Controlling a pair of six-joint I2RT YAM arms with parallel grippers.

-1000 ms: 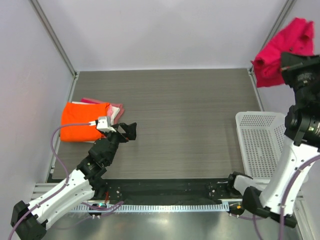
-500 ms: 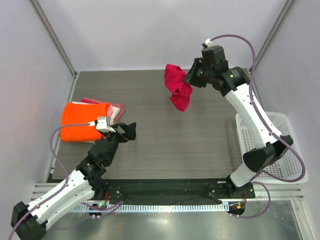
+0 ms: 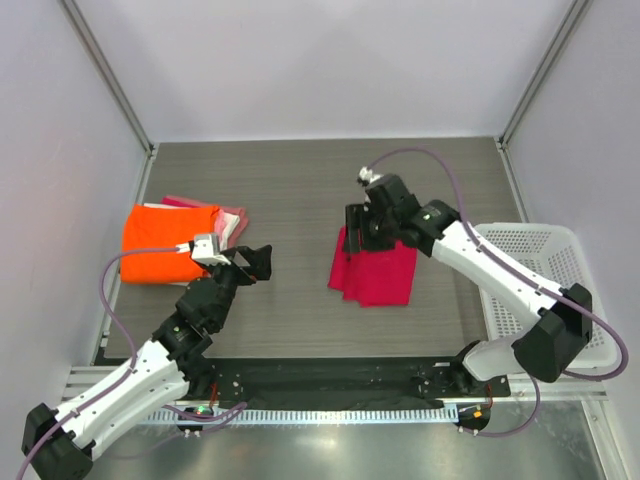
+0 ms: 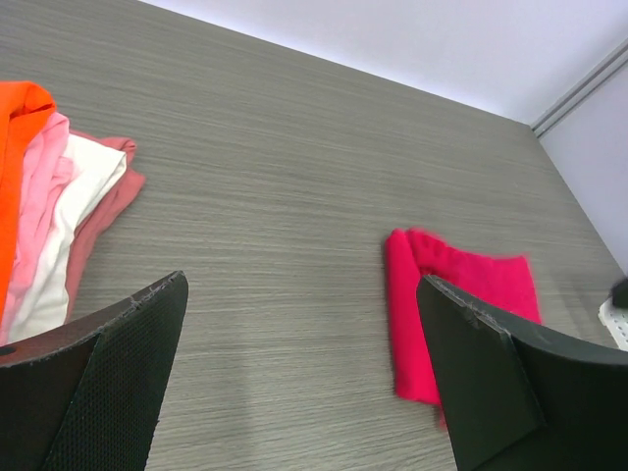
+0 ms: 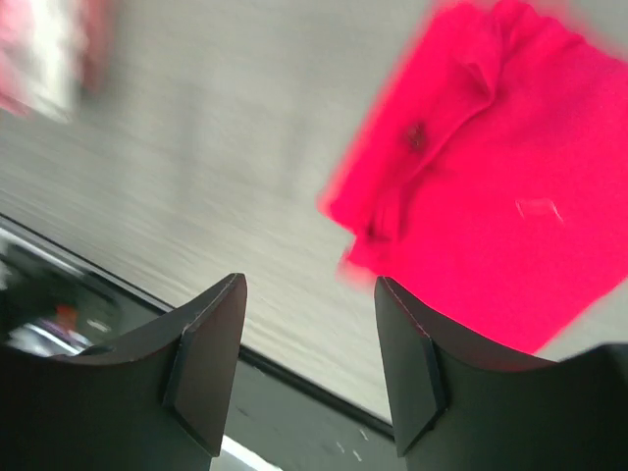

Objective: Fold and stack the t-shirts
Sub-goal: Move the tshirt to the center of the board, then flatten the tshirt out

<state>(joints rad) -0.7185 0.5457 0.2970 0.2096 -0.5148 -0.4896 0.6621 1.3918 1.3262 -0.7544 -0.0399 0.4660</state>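
The crimson-red cloth t-shirt (image 3: 372, 270) lay crumpled on the grey wood-grain surface (image 3: 300, 180), a little right of centre and not spread flat. Its cloth was bunched into loose folds along its left edge. The right arm's black two-finger claw (image 3: 364, 224) hung over the far edge of this shirt. In the blurred right wrist view its fingers stood spread apart with nothing between them, and the red cloth lay beyond their tips. From above I could not tell whether the fingertips touched the shirt.

Well apart, by the left edge of the surface, the bright orange folded t-shirt (image 3: 165, 243) rested on top of the pale pink and white t-shirt (image 3: 233, 221). The layered pink, white and dusty-rose edges of the lower shirt stuck out past the orange one on its right side.

The left arm's black claw (image 3: 255, 262) hovered just beside that pile, on its near right. It pointed towards the middle of the surface, fingers wide apart and gripping nothing. The left wrist view showed the pile to its left and the red shirt ahead to its right.

A white plastic lattice basket (image 3: 560, 262) sat at the right edge of the surface, near the red shirt but not touching it.
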